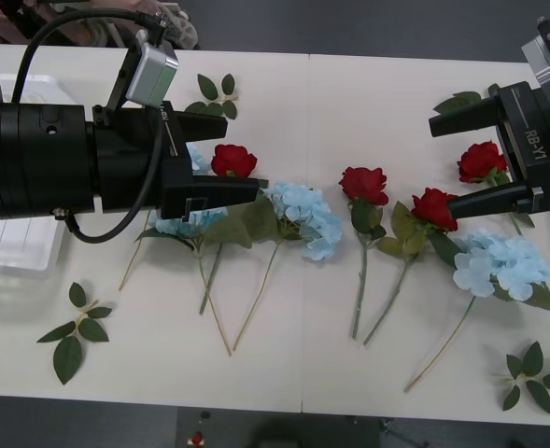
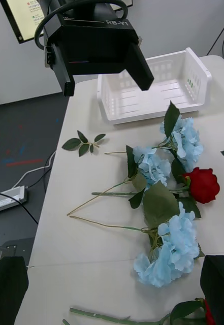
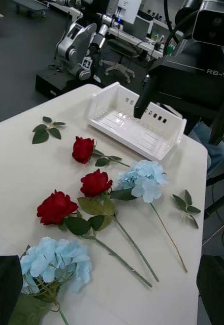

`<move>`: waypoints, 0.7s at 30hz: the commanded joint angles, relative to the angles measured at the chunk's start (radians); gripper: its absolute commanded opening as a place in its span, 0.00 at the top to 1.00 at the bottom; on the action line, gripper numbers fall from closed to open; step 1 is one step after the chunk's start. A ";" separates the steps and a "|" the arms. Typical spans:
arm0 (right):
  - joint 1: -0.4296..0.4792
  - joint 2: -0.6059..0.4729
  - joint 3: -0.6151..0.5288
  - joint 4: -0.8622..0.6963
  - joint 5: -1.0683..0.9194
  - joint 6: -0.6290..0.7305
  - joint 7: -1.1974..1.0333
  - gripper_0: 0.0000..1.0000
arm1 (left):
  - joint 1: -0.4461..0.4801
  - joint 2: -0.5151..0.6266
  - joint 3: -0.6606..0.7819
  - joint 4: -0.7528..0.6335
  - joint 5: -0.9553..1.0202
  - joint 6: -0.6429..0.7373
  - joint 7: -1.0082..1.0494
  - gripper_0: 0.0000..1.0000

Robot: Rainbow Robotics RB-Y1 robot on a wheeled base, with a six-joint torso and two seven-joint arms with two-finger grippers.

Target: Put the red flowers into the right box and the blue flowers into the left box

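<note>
Your left gripper [image 1: 220, 159] and right gripper [image 1: 469, 159] hover wide open, empty, because the red flowers [image 1: 363, 185] lie unsorted.

Loose leaf sprigs [image 1: 76, 329] on white table [image 1: 349, 103]

Bare table [image 1: 331, 103] behind blooms, red flowers [image 1: 363, 185] crowding mid-table

A robotics lab: another robot arm [image 3: 78, 43] stands on the dark floor beside office chairs [image 3: 117, 66], with a monitor [image 2: 28, 18] by the wall.
</note>
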State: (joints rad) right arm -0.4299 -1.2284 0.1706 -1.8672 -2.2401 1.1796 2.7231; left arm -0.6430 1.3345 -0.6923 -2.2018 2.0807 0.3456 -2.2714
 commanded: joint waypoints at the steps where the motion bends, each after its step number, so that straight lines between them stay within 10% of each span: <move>1: 0.033 0.014 0.046 0.016 0.013 0.008 -0.018 0.00 | 0.048 -0.009 -0.010 -0.015 0.006 -0.010 0.019 0.00; 5: 0.023 -0.003 0.043 0.080 0.034 0.038 -0.045 0.00 | 0.083 0.023 0.083 -0.001 0.174 0.004 0.026 0.00; 11: -0.124 -0.005 0.032 0.186 0.258 0.301 -0.718 0.00 | 0.240 0.104 0.381 0.244 0.355 0.351 0.066 0.00; 17: -0.293 0.052 0.032 0.264 0.568 0.565 -1.312 0.00 | 0.304 0.017 0.520 0.597 0.188 0.737 0.118 0.00; 21: -0.372 0.119 0.038 0.333 0.832 0.643 -1.445 0.00 | 0.298 -0.026 0.504 0.675 -0.033 0.763 0.122 0.00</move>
State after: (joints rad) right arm -0.7597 -1.1508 0.2148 -1.5659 -1.4968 1.8060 1.3418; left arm -0.3069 1.3274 -0.1374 -1.5173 2.1371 1.1072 -2.1666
